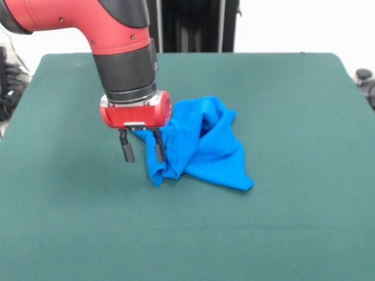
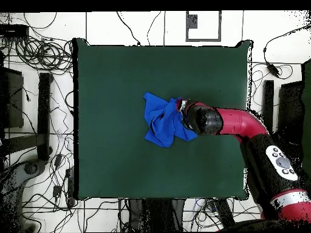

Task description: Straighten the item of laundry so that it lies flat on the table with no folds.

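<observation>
Your T-shirt (image 1: 199,146) sits near the middle of the counter (image 1: 281,222), bunched into a rumpled heap and not spread out at all. In the front view it rises in a ridge with deep folds, one pointed corner running out low toward the camera and a tighter roll of fabric along the side nearest the arm. From overhead (image 2: 164,121) it reads as a compact, roughly triangular clump with plenty of bare green felt on every side, so you have room to pull it out in any direction.

The fingers (image 1: 141,146) hang just at that rolled edge. They are parted with nothing between them: one finger stands over bare felt, the other is right against the blue fabric or just in front of it; you cannot tell from here whether it touches. The tips look a little above the counter surface.

By the look of it, you are at the start of a grasp, with flattening hardly begun. Your next move calls for lowering the fingers onto a single outer layer at that edge, pinching it, then drawing it away from the heap toward open felt. Take care to catch only one layer; gripping the whole roll would likely drag the clump along without opening it.
</observation>
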Robot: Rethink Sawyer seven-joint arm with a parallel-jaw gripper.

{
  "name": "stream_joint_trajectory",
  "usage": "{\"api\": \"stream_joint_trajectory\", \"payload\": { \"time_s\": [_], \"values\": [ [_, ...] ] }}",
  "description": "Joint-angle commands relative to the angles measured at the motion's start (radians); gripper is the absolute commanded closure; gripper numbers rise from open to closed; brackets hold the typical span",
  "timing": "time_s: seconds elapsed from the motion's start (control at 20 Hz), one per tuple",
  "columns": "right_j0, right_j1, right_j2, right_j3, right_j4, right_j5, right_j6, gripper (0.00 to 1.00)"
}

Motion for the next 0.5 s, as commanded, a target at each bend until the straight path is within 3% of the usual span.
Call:
{"api": "stream_joint_trajectory", "payload": {
  "time_s": [0.05, 0.5],
  "values": [
    [0.025, 0.0, 0.099, 0.011, -0.032, 0.058, -0.176, 0.0],
    [0.021, -0.035, 0.108, 0.05, -0.022, 0.081, -0.162, 0.0]
  ]
}}
